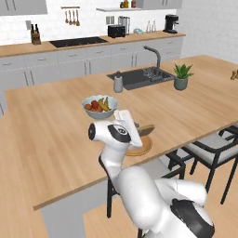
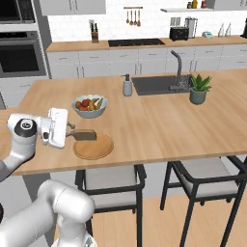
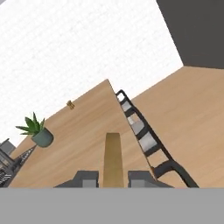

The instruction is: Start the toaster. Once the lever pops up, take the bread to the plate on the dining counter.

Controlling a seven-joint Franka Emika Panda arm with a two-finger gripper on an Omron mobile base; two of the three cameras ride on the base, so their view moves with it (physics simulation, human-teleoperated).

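Observation:
My gripper [image 2: 72, 133] is shut on the bread [image 2: 86, 135], a thin tan-brown slice held level just above the orange-brown plate [image 2: 96, 148]. In the left base view the bread [image 1: 148, 129] sticks out to the right of the gripper [image 1: 138, 128], over the plate [image 1: 142, 148]. The hand view has the bread [image 3: 113, 155] edge-on between the two fingertips [image 3: 87, 178], above the dining counter [image 3: 78, 131]. The plate lies near the front edge of the dining counter [image 2: 144, 120]. The black toaster [image 1: 116, 31] stands far off on the back worktop.
A grey-blue fruit bowl [image 2: 89, 106] sits just behind the plate. Further back are a soap dispenser [image 2: 127, 86], the sink [image 2: 157, 84] with its tap and a potted plant [image 2: 198, 89]. Dark chairs [image 2: 111, 181] stand under the counter's front edge.

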